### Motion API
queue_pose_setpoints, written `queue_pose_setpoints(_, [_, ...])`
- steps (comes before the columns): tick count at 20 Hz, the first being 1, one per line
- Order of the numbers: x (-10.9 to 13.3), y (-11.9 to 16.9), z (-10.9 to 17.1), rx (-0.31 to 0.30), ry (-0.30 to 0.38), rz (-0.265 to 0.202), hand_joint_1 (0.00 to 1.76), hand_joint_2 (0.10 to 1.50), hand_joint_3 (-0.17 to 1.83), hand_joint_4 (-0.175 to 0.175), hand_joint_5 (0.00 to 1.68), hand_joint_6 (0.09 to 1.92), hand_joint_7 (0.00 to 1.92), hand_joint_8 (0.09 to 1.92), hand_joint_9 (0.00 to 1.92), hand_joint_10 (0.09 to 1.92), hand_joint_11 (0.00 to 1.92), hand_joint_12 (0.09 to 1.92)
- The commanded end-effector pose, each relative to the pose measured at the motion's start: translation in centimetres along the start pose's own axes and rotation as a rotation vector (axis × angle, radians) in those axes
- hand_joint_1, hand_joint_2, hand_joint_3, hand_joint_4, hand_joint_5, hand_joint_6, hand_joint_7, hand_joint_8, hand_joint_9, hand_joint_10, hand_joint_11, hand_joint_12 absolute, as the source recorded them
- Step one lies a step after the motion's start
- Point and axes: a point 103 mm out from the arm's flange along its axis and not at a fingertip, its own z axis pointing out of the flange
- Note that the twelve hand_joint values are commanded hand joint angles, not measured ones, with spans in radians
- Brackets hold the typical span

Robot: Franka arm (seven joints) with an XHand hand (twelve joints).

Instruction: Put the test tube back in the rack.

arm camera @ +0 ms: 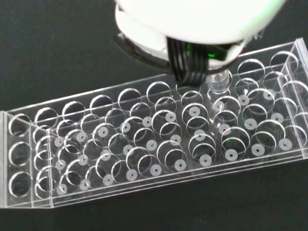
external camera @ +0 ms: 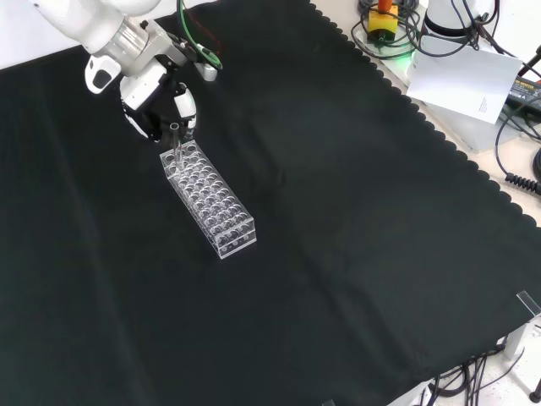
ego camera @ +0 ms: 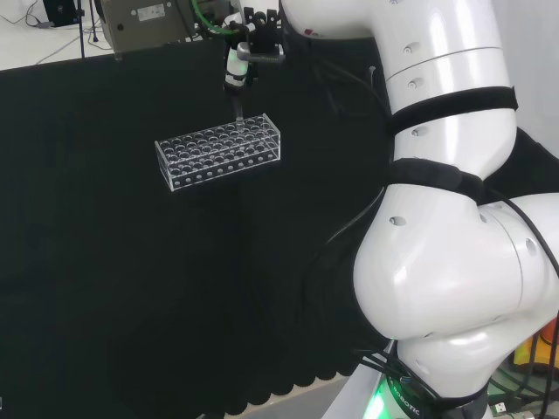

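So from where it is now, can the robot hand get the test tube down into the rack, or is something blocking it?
Probably yes. The robot hand holds the test tube upright over the rack's end holes, its tip at or just inside one. Nothing else stands nearby.

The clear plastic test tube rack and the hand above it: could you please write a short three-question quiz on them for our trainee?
1. True or false: the clear plastic test tube rack lies tipped on its side on the black cloth.
2. What does the black and white hand hold? A) a cork ring B) a clear glass test tube C) nothing
3. In the front view, at which end of the rack is the tube: the far end or the near end?

Key: 1 false, it stands upright. 2 B. 3 The far end.
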Motion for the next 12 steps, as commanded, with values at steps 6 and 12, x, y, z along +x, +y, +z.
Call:
queue_pose_setpoints(6, [-0.4, 1.2, 1.5, 0.028, 0.013, -0.002, 1.44, 0.56, 0.73, -0.175, 1.35, 0.39, 1.45, 0.71, 1.55, 0.09, 0.91, 1.17])
queue_pose_setpoints(12, [-0.1, 2.9, 3.8, 0.037, 0.021, -0.009, 1.44, 0.56, 0.73, -0.175, 1.35, 0.39, 1.45, 0.71, 1.55, 0.09, 0.91, 1.17])
